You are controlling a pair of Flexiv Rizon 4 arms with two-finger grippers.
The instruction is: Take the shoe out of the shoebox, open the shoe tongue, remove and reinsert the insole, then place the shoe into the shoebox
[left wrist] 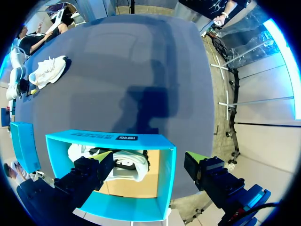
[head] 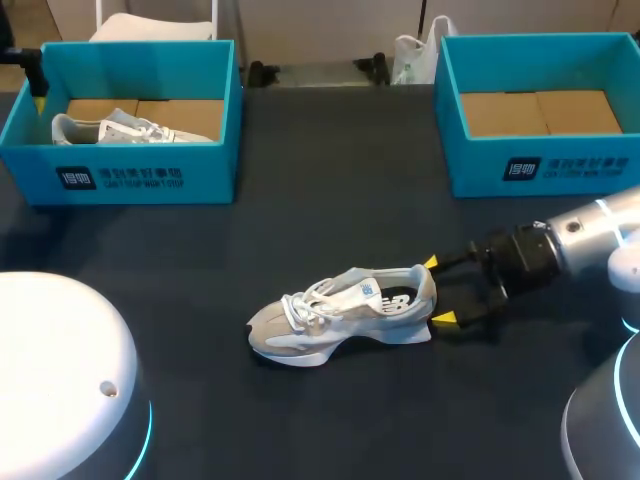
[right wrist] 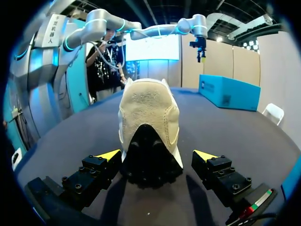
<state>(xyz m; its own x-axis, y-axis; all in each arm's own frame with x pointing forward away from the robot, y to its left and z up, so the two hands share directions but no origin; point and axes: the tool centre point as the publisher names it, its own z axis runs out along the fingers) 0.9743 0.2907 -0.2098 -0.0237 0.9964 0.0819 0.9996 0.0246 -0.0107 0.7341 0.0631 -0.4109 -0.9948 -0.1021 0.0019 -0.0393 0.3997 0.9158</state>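
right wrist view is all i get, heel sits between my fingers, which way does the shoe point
observer: The shoe stands on its sole, toe toward your left side, heel at the open right gripper.
operator: where is my left gripper
observer: The left gripper hangs open above the left box.
operator: anything in that box
observer: Yes, a second shoe lies inside.

Pale shoe [head: 340, 312], teal shoeboxes [head: 215, 160], dark table [head: 330, 200].
You see a grey-and-white upper with white laces, brown cardboard box floors, and yellow tips on your black right gripper [head: 438, 291].
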